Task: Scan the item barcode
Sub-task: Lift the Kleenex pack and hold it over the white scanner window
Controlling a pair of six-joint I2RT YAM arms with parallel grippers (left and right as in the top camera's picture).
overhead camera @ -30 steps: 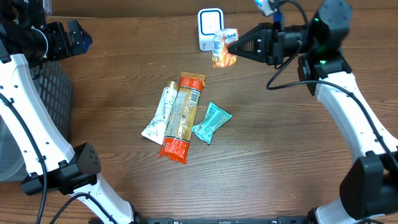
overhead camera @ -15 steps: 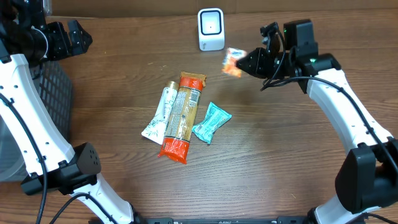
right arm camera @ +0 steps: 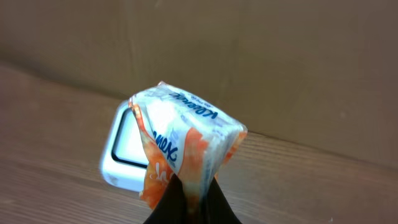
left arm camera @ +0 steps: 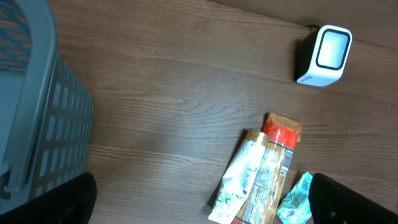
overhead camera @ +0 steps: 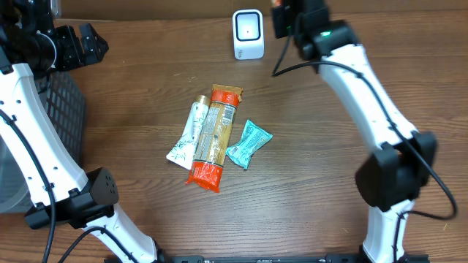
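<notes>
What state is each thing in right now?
right gripper: shut on orange-white packet
orange-white packet: held up near the scanner
scanner: upright on table
left gripper: open, empty
white pouch: lying flat on table
orange bar: lying flat, against the white pouch
teal packet: lying flat on table
</notes>
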